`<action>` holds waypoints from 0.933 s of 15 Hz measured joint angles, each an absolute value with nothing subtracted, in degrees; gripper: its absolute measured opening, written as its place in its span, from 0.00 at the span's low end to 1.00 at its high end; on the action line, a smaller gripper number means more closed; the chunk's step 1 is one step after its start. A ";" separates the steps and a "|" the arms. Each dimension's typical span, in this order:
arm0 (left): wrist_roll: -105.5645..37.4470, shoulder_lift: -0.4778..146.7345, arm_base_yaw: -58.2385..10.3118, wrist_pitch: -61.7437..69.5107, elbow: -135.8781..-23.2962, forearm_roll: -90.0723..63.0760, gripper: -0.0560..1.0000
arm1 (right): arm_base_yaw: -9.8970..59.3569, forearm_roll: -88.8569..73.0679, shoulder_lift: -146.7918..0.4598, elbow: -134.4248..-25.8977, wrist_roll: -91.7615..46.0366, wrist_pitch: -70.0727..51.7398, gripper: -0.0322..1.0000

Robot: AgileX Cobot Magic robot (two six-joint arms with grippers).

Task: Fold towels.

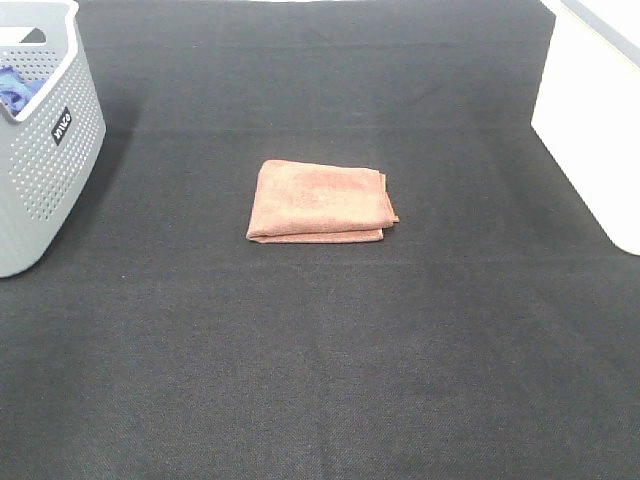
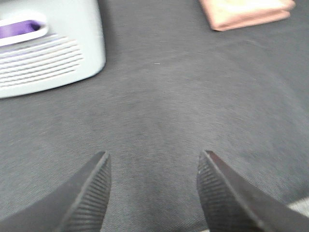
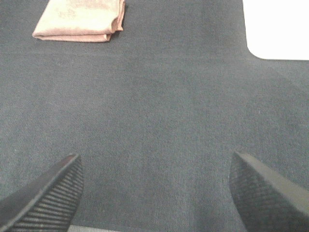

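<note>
A reddish-brown towel [image 1: 318, 201] lies folded into a small rectangle at the middle of the dark table mat. It also shows in the left wrist view [image 2: 246, 12] and in the right wrist view [image 3: 81, 19]. Neither arm shows in the exterior high view. My left gripper [image 2: 153, 166] is open and empty above bare mat, well short of the towel. My right gripper [image 3: 155, 169] is open wide and empty above bare mat, also apart from the towel.
A grey perforated basket [image 1: 45, 150] with a blue cloth [image 1: 18, 88] inside stands at the far left; it shows in the left wrist view [image 2: 48, 53]. A white box [image 1: 595, 120] stands at the far right, also in the right wrist view [image 3: 277, 29].
</note>
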State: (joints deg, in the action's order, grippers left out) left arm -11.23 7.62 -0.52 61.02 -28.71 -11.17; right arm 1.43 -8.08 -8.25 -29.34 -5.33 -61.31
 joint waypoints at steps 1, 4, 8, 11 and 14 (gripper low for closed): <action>-11.23 6.59 -0.46 61.02 -28.71 -11.17 0.55 | 1.43 -8.08 -6.93 -29.34 -5.33 -61.13 0.79; -11.23 0.00 -0.29 61.02 -28.71 -11.17 0.55 | 1.43 -8.19 -1.15 -29.34 -5.33 -61.13 0.79; -11.23 -0.29 -0.29 61.02 -28.71 -11.06 0.55 | 1.43 -8.65 0.17 -29.05 -5.33 -61.19 0.79; -11.23 -0.29 -0.29 61.02 -28.71 -10.89 0.55 | 1.43 -8.65 0.17 -29.05 -5.33 -61.19 0.79; -11.23 -0.29 -0.29 61.02 -28.71 -10.89 0.55 | 1.43 -8.65 0.17 -29.05 -5.33 -61.19 0.79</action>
State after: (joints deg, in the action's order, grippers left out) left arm -11.23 -0.29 -0.29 61.02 -28.71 -10.89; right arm 1.43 -8.65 0.17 -29.05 -5.33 -61.19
